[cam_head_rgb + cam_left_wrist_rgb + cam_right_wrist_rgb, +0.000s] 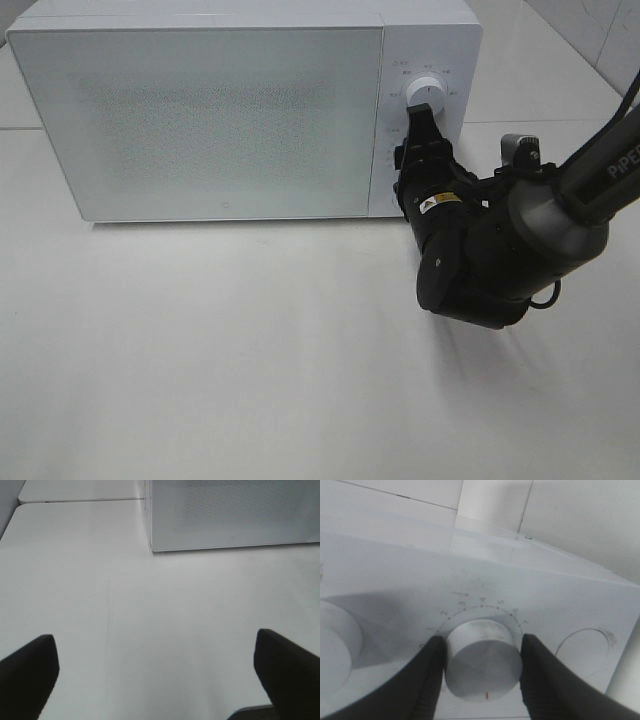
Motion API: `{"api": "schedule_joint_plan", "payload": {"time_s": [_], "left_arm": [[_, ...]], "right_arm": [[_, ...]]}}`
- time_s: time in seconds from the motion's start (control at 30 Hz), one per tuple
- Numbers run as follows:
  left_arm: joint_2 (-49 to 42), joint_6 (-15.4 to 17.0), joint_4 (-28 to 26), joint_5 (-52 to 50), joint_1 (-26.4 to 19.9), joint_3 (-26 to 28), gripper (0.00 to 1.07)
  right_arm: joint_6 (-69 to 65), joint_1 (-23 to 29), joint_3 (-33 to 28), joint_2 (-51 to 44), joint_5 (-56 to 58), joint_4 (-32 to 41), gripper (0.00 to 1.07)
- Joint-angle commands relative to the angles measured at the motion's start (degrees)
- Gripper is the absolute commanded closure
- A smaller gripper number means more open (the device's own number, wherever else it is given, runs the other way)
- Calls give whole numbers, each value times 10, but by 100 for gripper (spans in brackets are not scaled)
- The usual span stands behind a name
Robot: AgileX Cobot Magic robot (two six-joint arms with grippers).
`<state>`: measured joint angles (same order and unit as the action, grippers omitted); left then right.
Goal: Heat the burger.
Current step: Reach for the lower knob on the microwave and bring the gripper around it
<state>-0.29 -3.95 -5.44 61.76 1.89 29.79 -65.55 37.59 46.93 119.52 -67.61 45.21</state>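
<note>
the left end effector [155, 650] hangs over the white tabletop [250, 350] with its jaws spread wide, holding nothing, near a front corner of the white microwave [250, 12]. the microwave's frosted door [200, 120] is closed, and where the burger is i cannot tell. on the right, the right end effector [482, 640] grips a numbered dial [480, 667] on the control panel [447, 60], its black fingers [427, 680] pressed against both sides.

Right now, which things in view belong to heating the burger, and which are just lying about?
In the job: white box-shaped microwave, door closed; its round white numbered dial; right tool, clamped on that dial.
Idle: left tool, open above the white table. Burger not in view.
</note>
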Motion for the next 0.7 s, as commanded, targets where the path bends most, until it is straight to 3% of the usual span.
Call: {"api": "schedule_joint_plan", "payload": {"time_s": [0.03,0.2,0.7], "left_arm": [[-13,2,-1,-2,-2,-1,9],[-13,2,-1,-2,-2,-1,9],[-13,2,-1,-2,-2,-1,9]], "right_arm": [[-60,-1,13,-1,30,-91,107],[-121,-1,13,-1,26,-95,107],[-139,-1,13,-1,22,-96,106]]}}
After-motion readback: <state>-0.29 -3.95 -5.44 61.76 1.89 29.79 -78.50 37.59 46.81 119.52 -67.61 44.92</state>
